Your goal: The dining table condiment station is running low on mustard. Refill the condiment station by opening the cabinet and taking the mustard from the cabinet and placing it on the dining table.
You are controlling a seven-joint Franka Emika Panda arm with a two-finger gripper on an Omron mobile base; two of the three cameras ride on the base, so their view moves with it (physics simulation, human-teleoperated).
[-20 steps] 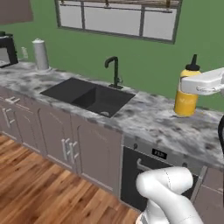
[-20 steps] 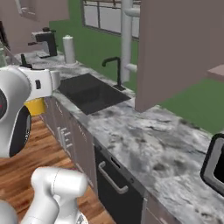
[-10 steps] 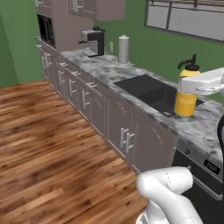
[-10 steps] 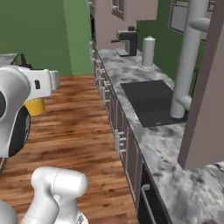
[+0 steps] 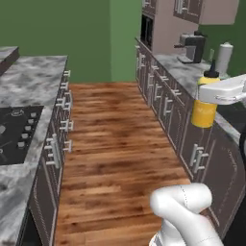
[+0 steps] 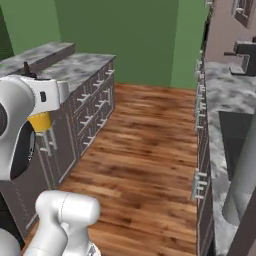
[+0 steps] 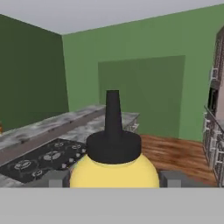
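The mustard (image 5: pixel 203 113), a yellow squeeze bottle with a black nozzle, hangs upright in the air at the right of the left base view. My gripper (image 5: pixel 207 94) is shut on it near its shoulder. The right base view shows the mustard (image 6: pixel 40 121) low under the white hand, with my gripper (image 6: pixel 43 102) around it, beside the dining table (image 6: pixel 75 65). In the hand view the mustard (image 7: pixel 113 168) sits between both fingers (image 7: pixel 57 178). The dining table (image 5: pixel 33 72), marble-topped with a black cooktop (image 5: pixel 14 134), runs along the left. Beyond the bottle lies the dining table (image 7: pixel 83 124).
A wood floor (image 5: pixel 115 144) stretches between the table and the wall counter (image 5: pixel 168 96). A coffee machine (image 5: pixel 192 48) and a white canister (image 5: pixel 223 57) stand on that counter. Mauve-brown wall cabinets (image 5: pixel 166 19) hang above. A sink (image 6: pixel 235 135) is at the right.
The whole picture has swung: the base has turned, so the sink counter slid off to the right and the dining table with its cooktop came into view. The mustard stays in the gripper.
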